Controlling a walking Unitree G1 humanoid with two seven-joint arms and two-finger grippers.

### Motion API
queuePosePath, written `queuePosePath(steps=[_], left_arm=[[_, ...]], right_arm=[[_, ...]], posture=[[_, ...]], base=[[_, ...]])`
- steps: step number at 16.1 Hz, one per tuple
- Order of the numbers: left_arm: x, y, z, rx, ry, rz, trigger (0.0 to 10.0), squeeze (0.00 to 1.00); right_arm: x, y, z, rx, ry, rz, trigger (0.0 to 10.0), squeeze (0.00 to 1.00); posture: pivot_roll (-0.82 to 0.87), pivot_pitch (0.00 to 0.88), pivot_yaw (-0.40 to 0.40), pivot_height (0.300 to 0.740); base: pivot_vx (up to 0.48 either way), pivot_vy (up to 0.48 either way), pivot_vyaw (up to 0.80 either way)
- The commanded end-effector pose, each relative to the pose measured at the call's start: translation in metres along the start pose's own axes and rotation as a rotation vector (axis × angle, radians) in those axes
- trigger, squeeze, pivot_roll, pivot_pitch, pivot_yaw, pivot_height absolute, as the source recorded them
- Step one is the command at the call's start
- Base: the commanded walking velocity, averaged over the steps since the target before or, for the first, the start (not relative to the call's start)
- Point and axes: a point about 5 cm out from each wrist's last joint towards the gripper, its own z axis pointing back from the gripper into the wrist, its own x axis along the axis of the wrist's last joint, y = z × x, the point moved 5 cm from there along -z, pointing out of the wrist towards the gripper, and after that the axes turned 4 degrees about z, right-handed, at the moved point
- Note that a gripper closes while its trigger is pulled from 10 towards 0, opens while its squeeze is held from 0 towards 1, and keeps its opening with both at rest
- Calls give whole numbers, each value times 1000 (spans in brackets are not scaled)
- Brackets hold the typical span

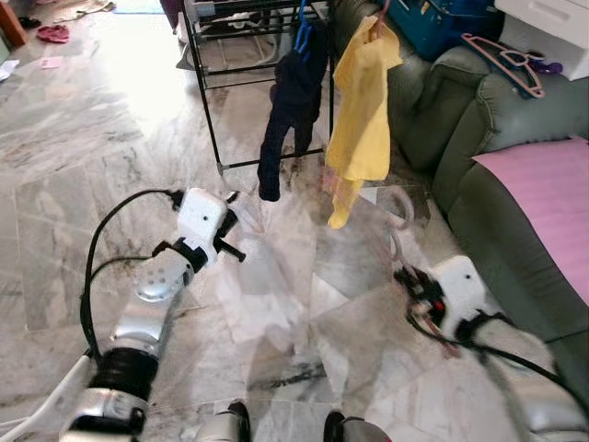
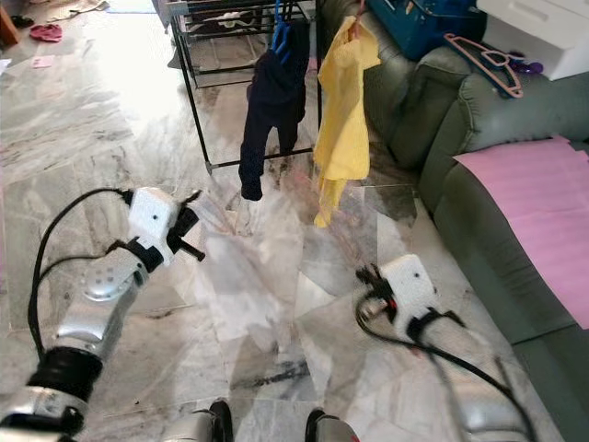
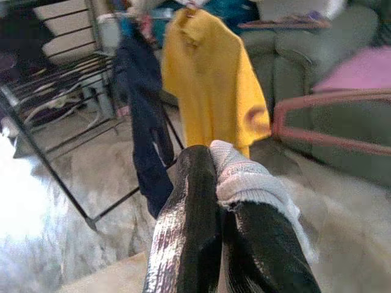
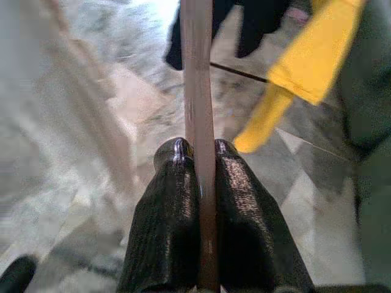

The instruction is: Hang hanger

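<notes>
While the drying rack [image 1: 210,101] is standing ahead with a navy garment [image 1: 290,110] and a yellow shirt [image 1: 363,110] hanging, the right gripper [image 4: 200,177] is clamping the pink hanger [image 4: 197,91] by its bar, probably to carry it there; the left gripper [image 3: 223,201] is pinching a whitish cloth [image 3: 244,177].

The silver left arm [image 1: 147,313] reaches up from the lower left of the frame. Its left gripper [image 3: 223,201] has two long black fingers [image 3: 186,226] squeezed together. The silver right arm [image 2: 479,396] comes in from the lower right, blurry. Its right gripper [image 4: 198,177] has black fingers [image 4: 168,226] pressed close too.
</notes>
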Motion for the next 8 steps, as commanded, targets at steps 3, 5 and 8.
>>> queuePosePath(steps=[3, 5, 8], left_arm=[[12, -10, -3, -151, -31, -245, 10000, 0], [9, -9, -2, -151, -26, -297, 10000, 0], [8, -1, -3, -110, -22, -356, 10000, 0]], right_arm=[[15, 7, 24, 197, -32, 8, 10000, 0], [16, 12, 32, 266, -22, -12, 10000, 0], [9, 26, 47, 386, 32, -23, 10000, 0]], posture=[[-52, 220, -2, 740], [-54, 221, -1, 740], [-55, 221, -2, 740]], base=[[0, 0, 0], [0, 0, 0], [0, 0, 0]])
